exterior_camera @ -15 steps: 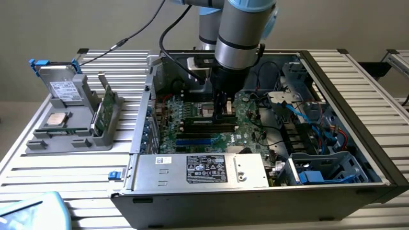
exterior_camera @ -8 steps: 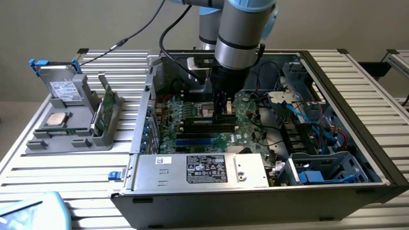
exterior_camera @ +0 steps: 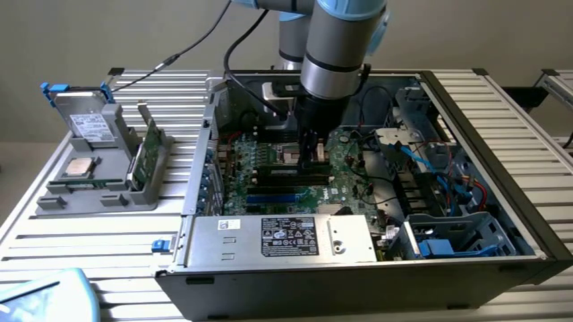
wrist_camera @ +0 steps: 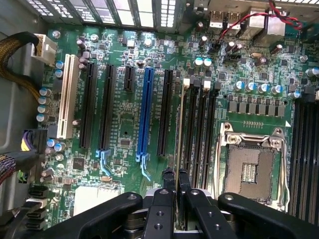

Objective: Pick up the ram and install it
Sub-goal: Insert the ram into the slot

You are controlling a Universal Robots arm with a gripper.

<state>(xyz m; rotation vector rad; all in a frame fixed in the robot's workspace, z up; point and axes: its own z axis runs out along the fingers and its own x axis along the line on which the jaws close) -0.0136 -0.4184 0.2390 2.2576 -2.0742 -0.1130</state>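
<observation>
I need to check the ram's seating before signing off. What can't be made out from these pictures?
- Whether the ram is seated: it is edge-on in the wrist view, its lower edge unseen; in the exterior view the gripper covers it.
- The slot's near latch: behind the fingers, wrist view.
- Power supply label text: too small, exterior view.

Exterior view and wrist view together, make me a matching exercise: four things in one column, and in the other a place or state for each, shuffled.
Things:
1. ram
2. processor chip
3. processor socket
4. power supply

Places or states:
A. empty, on the motherboard
B. lying in the gray holder outside the case
C. clamped edge-on in the gripper, at the memory slots
D. silver, labelled, inside the case

Pairs: 1-C, 2-B, 3-A, 4-D
</observation>
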